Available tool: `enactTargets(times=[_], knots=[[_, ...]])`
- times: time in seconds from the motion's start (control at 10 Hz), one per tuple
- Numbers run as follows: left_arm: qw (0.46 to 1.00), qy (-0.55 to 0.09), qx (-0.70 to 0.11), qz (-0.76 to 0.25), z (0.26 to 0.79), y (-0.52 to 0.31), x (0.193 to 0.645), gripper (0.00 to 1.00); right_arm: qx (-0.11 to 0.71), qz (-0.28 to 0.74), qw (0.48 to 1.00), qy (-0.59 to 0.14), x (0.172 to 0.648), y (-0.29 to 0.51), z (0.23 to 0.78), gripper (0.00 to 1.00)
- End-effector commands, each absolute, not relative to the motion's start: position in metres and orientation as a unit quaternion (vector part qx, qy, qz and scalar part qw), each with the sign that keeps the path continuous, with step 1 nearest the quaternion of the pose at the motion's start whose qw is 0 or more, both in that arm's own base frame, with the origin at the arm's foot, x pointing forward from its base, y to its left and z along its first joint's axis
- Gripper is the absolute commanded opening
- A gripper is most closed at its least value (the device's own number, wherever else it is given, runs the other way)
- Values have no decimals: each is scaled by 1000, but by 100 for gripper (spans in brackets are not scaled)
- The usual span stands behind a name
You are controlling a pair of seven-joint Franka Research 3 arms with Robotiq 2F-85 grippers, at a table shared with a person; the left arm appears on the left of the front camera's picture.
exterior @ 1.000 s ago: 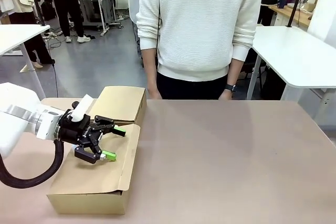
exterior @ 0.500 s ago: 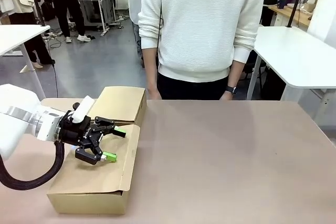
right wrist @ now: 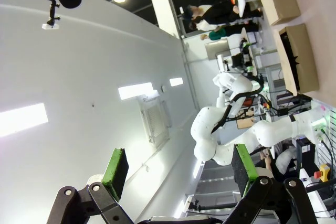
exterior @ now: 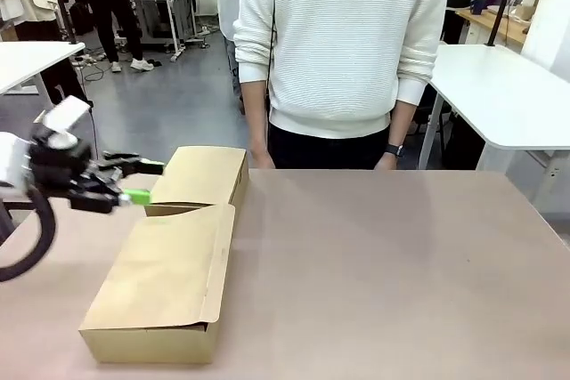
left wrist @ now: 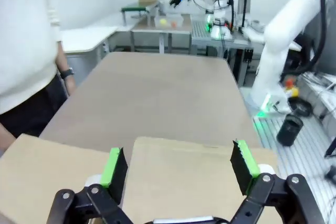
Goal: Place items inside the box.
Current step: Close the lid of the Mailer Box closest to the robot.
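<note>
The box (exterior: 165,282), long, plain brown cardboard, lies at the table's front left with its curved flap lid down. No items are in view. My left gripper (exterior: 135,181) hovers open and holds nothing, left of the boxes and clear of the lid. In the left wrist view, that gripper (left wrist: 178,163) looks across the box's lid (left wrist: 194,182), with its green pads (left wrist: 113,165) spread wide. My right gripper (right wrist: 178,165) is open and holds nothing, pointing at a white wall and ceiling lights.
A smaller brown cardboard box (exterior: 205,175) stands shut just behind the long one, also seen from the wrist (left wrist: 42,174). A person in a white sweater (exterior: 343,51) stands at the far edge, arms down. The tan table (exterior: 401,264) stretches bare to the right.
My left gripper has lifted off the long box's lid and drawn back to the left and farther away, still open. The lid stays down.
</note>
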State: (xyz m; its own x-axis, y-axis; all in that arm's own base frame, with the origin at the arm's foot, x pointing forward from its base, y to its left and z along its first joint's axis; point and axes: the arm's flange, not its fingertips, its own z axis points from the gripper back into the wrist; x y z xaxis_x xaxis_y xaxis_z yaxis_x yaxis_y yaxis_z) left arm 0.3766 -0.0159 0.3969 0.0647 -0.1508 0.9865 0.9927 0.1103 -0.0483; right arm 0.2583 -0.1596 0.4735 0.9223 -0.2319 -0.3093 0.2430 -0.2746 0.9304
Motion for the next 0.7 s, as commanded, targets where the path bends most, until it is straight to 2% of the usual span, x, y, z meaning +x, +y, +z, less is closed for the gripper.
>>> enactTargets(times=[0.0, 0.1, 0.2, 0.3, 0.4, 0.5, 0.6], knots=[[619, -437, -475, -447, 407, -8, 254, 100, 781, -197, 593, 3, 260, -160, 482, 100], [637, -425, -487, -420, 415, 16, 262, 100, 781, -197, 593, 3, 260, -160, 482, 100], [664, -447, -473, -368, 421, 53, 276, 100, 781, -197, 593, 3, 260, -160, 482, 100], [690, -444, -481, -308, 424, 88, 290, 100, 781, -197, 593, 3, 260, -160, 482, 100], [741, -412, -475, -233, 422, 118, 304, 100, 781, -197, 593, 3, 260, -160, 482, 100], [824, -335, -450, -79, 422, 132, 316, 100, 781, -197, 593, 3, 260, -160, 482, 100], [832, -260, -489, 4, 419, 148, 324, 100, 781, -197, 593, 3, 260, -160, 482, 100]])
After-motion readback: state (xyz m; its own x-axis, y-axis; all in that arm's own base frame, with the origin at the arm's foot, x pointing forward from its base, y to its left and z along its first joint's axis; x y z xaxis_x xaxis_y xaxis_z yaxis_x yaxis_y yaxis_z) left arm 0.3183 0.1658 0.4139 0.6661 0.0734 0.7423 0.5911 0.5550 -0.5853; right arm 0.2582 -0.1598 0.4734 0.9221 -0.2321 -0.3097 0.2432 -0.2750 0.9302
